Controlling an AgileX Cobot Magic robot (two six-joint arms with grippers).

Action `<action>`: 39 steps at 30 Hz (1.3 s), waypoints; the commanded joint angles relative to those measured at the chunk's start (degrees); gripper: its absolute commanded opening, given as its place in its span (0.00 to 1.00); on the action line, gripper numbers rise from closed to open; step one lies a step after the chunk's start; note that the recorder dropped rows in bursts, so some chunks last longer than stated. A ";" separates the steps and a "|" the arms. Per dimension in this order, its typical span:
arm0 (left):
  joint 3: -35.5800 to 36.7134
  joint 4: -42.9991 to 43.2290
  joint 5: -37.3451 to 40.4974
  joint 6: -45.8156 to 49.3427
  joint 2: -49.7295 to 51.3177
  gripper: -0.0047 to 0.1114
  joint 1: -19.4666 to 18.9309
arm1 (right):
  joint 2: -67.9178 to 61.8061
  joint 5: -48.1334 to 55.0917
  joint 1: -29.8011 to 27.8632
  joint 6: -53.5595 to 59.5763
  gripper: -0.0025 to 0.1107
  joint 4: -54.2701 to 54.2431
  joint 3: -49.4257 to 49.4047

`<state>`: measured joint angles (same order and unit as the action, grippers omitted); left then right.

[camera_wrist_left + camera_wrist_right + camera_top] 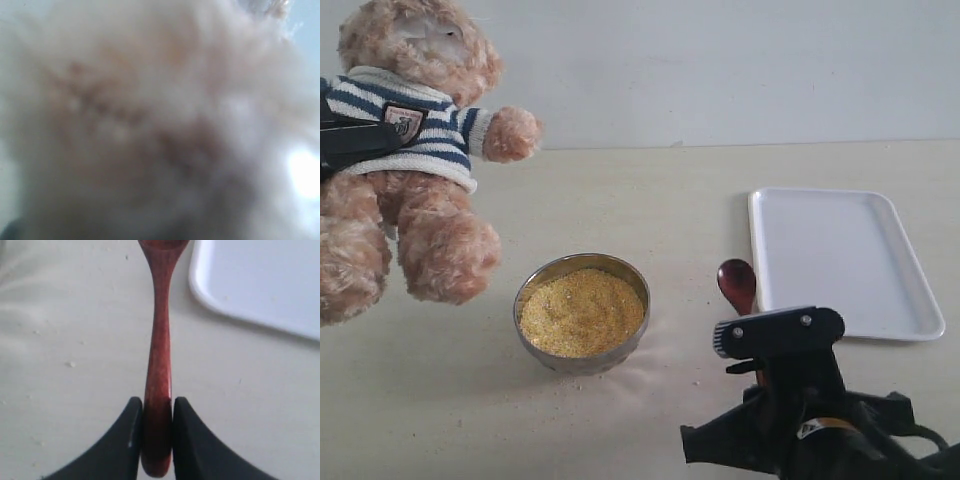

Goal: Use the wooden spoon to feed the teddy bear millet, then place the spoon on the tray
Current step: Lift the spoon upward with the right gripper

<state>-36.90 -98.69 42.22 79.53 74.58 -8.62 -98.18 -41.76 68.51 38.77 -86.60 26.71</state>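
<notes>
Right wrist view: the spoon (159, 340) is clamped by its handle between the right gripper's (157, 407) jaws, just beside the tray (260, 285). From the exterior view, the spoon is placed at 3 o'clock of the bowl (527, 290), millet (582, 312) is heaped inside, and the bear (430, 230) is seen at 10 o'clock. The left gripper (355, 140) is closed on the bear's chest, holding it.

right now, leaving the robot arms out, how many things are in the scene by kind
teddy bear: 1
metal bowl, filled with millet: 1
wooden spoon: 1
tray: 1
total: 4
</notes>
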 commanded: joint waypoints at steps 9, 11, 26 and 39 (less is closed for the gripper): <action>0.18 -1.26 0.41 -0.02 -0.61 0.08 -0.15 | 21.06 -1.74 -0.05 40.09 0.02 -1.93 0.36; 0.18 -1.26 -0.78 -0.02 -0.61 0.08 -0.15 | 23.89 -1.74 -0.05 52.54 0.02 -5.65 2.18; 0.18 -1.26 -13.78 0.69 -0.61 0.08 -0.15 | 24.91 13.29 -15.47 83.00 0.02 -13.35 19.79; 0.18 -1.26 -15.47 0.69 -0.61 0.08 -0.15 | 19.38 -16.76 -15.60 83.00 0.02 13.32 18.01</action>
<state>-36.90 -98.82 25.60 79.97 74.58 -8.62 -77.08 -43.26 53.34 121.46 -75.87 44.90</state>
